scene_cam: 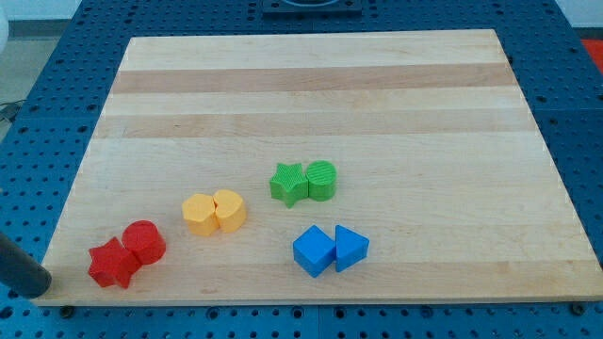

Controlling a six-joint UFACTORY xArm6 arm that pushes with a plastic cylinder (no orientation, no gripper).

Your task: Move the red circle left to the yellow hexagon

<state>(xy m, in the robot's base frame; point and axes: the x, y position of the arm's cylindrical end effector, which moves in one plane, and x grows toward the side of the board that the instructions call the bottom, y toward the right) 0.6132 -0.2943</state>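
The red circle (144, 241) lies near the board's lower left corner, touching a red star (112, 265) on its lower left. The yellow hexagon (199, 215) lies up and to the right of the red circle, a small gap apart, and touches a yellow heart (229, 209) on its right. My dark rod enters from the view's left edge. My tip (38, 286) sits just off the board's lower left corner, left of the red star and apart from it.
A green star (288, 183) and a green circle (321, 179) touch each other near the board's middle. A blue cube (313, 251) and a blue triangle (350, 248) sit together low and right of centre. The wooden board (311, 94) lies on a blue perforated table.
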